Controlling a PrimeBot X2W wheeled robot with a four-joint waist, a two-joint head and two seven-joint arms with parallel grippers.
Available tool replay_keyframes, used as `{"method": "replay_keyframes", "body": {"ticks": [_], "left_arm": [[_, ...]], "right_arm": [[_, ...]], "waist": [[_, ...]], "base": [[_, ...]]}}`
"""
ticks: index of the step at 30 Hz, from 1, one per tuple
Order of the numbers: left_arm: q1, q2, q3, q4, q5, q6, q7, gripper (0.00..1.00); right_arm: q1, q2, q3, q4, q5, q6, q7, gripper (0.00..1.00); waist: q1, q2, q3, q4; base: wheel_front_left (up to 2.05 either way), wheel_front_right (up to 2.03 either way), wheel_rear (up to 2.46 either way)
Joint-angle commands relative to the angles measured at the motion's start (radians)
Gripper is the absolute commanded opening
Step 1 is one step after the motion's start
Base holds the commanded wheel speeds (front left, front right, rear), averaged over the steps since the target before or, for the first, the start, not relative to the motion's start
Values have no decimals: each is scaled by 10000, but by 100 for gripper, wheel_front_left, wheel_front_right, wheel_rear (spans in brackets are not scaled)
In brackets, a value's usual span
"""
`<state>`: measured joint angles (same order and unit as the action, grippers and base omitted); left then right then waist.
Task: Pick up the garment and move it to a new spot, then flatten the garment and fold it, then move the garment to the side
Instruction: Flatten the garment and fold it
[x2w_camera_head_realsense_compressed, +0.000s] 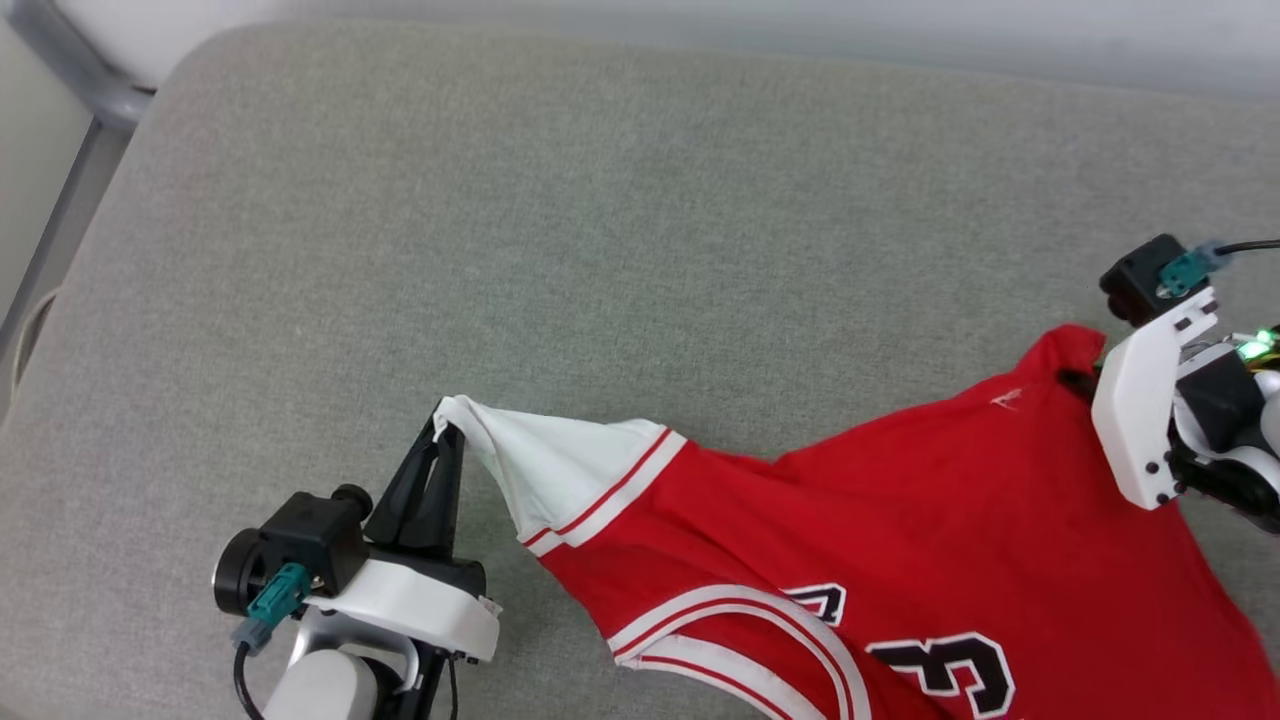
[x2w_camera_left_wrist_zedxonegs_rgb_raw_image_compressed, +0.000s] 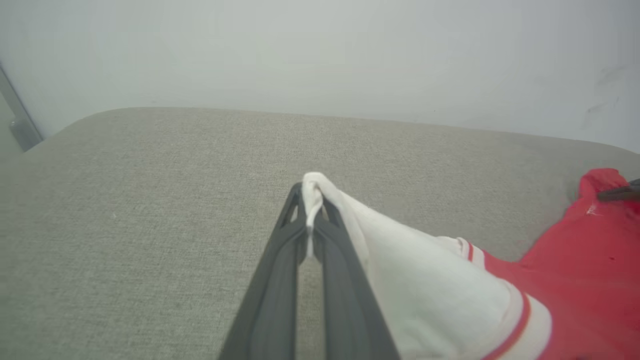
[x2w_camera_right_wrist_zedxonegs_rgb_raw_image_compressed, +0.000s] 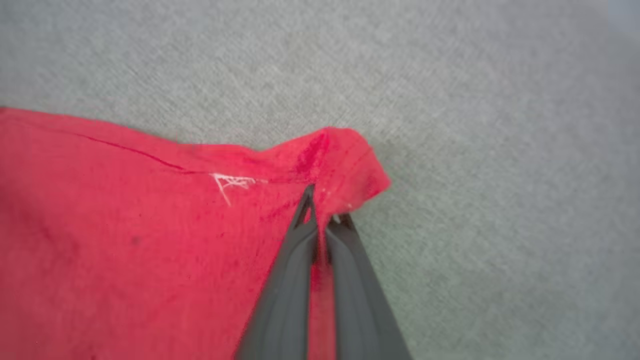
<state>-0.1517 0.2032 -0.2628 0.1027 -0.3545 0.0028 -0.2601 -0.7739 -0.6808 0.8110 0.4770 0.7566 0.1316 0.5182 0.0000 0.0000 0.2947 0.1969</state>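
Starting nearest the robot, the garment (x2w_camera_head_realsense_compressed: 900, 500) lies spread on the grey cushion (x2w_camera_head_realsense_compressed: 500, 200). It takes up the lower right of the head view and runs off its bottom edge. Black white-outlined numerals (x2w_camera_head_realsense_compressed: 945, 675) show on the red chest at that edge. A curved band of striped trim (x2w_camera_head_realsense_compressed: 740, 630) sits just beside them, to the left.

The left gripper (x2w_camera_head_realsense_compressed: 446, 432) stands at lower left, its fingers pointing up the view. They are closed tight on the tip of the white sleeve (x2w_camera_head_realsense_compressed: 560, 470). The left wrist view confirms this: a thin fold of white cloth is pinched between the two fingers and bunches over their ends. The sleeve is drawn out to a point from the red body toward this grip.

Further out, at the right edge, is the right gripper (x2w_camera_head_realsense_compressed: 1078, 380), mostly hidden behind its own white housing. In the right wrist view its fingers are pressed together with a red corner (x2w_camera_right_wrist_zedxonegs_rgb_raw_image_compressed: 350, 160) of the garment clamped between them, the cloth bunching just past the tips. A small white stitched mark (x2w_camera_right_wrist_zedxonegs_rgb_raw_image_compressed: 232, 182) lies near that grip.

Whether the held edge is clear of the cushion cannot be told.

Beyond the garment the cushion runs bare to its rounded far edge. A pale wall (x2w_camera_left_wrist_zedxonegs_rgb_raw_image_compressed: 320, 50) stands behind it, and a grey metal frame (x2w_camera_head_realsense_compressed: 90, 100) sits at the upper left.
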Motion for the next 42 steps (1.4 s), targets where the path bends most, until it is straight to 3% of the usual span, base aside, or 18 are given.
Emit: {"method": "replay_keyframes", "body": {"ticks": [1, 10, 17, 31, 42], "left_arm": [[52, 101, 60, -51, 93, -4, -70, 0], [-769, 626, 243, -584, 351, -29, 71, 0], [-2429, 1056, 321, -1097, 601, -195, 458, 0], [-7204, 1422, 227, -794, 632, -907, 1276, 0], [-12265, 1460, -98, 1009, 734, -1218, 1247, 0]], "right_arm": [[-133, -141, 18, -149, 107, -16, -422, 0], [262, -555, -688, -1001, 726, -16, -2821, 0], [368, -495, -1925, -1768, 639, -16, -3744, 0], [-1361, 584, -4494, -2865, -918, -16, -3158, 0], [-4954, 1203, -5515, -1752, -1988, -16, -2660, 0]], "waist": [[0, 0, -390, -212], [0, 0, -1457, -729], [0, 0, -1783, -1178], [0, 0, -462, -1808], [0, 0, 1493, -1945]], "base": [[0, 0, 0], [0, 0, 0], [0, 0, 0], [0, 0, 0], [0, 0, 0]]}}
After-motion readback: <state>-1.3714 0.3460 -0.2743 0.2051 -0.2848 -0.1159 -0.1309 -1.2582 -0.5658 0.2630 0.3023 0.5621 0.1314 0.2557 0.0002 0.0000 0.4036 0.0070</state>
